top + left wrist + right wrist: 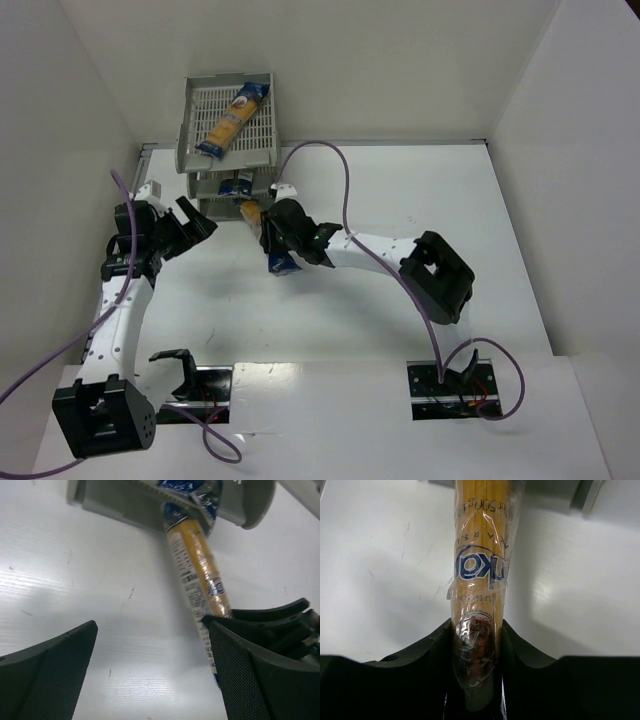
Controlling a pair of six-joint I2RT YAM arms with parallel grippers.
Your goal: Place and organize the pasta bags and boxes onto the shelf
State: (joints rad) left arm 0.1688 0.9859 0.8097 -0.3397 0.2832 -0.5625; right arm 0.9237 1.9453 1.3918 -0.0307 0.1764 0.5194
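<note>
I see my right end effector [477, 635] pinching a pasta bag [481, 555] near one end (blue print, clear wrap). The bag runs over the white surface [385, 570] toward the grey shelf [547, 495].

Front of shelf [190, 132] is crowded: right gripper [477, 637], clamped on pasta pkg [480, 555], blocks the lower-tray mouth; left gripper [152, 630], jaws wide, sits just beside it on the L. Its top tray [213, 100] is partly taken by diagonal pkg [233, 120]. R of shelf the table [430, 200] is free. L arm has side wall [60, 150] close.
</note>
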